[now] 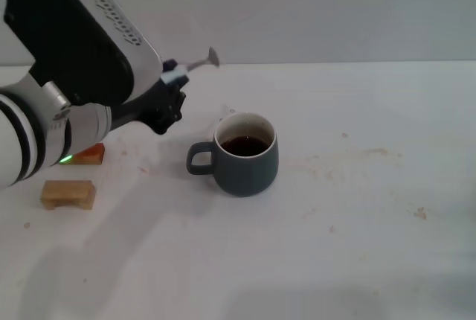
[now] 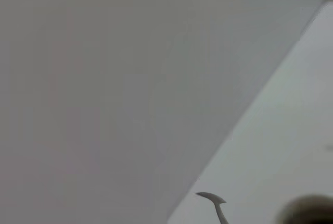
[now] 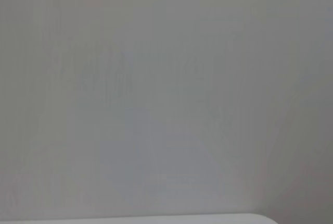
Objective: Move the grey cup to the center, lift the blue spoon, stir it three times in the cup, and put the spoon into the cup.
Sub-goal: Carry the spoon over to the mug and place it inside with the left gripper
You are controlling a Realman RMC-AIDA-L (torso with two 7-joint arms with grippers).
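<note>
Closest to the head camera, filling the upper left: the white and black left arm, reaching forward and to the right over the table (image 1: 357, 260). At its tip, left end effector (image 1: 173, 82), black, pressed together on the pale handle of the blue spoon (image 1: 195, 65). Spoon lifted in the air, well above the table surface, metal bowl pointing to the right and a little upward, up and to the left of the grey cup (image 1: 244, 158). No contact between spoon and cup. Same spoon bowl visible in the left wrist view as a thin grey shape (image 2: 212, 199) against the white table top. Grey cup standing upright near the middle of the table, handle turned to the left, dark brown liquid inside. Count: one cup, one spoon, two blocks. Tan wooden block (image 1: 68, 193) lying at the left part of the table; orange-red block (image 1: 90, 155) just behind it, partly covered by the arm. Right end effector not seen in any view; right wrist view shows only wall and a strip of table edge.
</note>
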